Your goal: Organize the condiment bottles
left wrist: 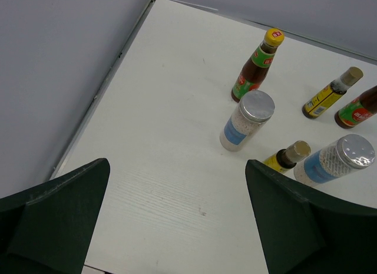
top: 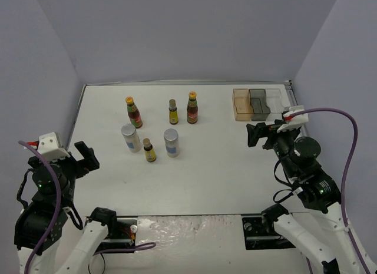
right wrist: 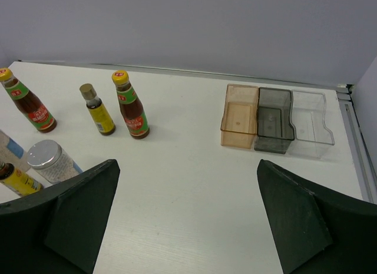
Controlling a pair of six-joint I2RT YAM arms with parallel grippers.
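White tabletop (top: 206, 185), six condiment bottles (top: 171, 142) stood upright, caps up, clustered left of centre, well inside its edges, your left gripper (top: 87, 157) and right gripper (top: 253, 135) were spread wide, empty.

Table (top: 212, 168): white, matt, fine linear grain.
Dark red bottles (right wrist: 131, 106): glossy, glass-like; shiny printed labels; smooth yellow plastic caps.
Tiny bottles (right wrist: 98, 112): glossy yellow labels; tan matt caps.
Shakers (left wrist: 246, 122): clear bodies with pale grainy contents showing; lids shiny, metal-looking, one perforated.
Tray (right wrist: 274, 118): smooth translucent plastic, slight gloss.
Left gripper (left wrist: 177, 163): fingers dark, matt, plastic-looking.
Walls (top: 188, 32): smooth, matt.
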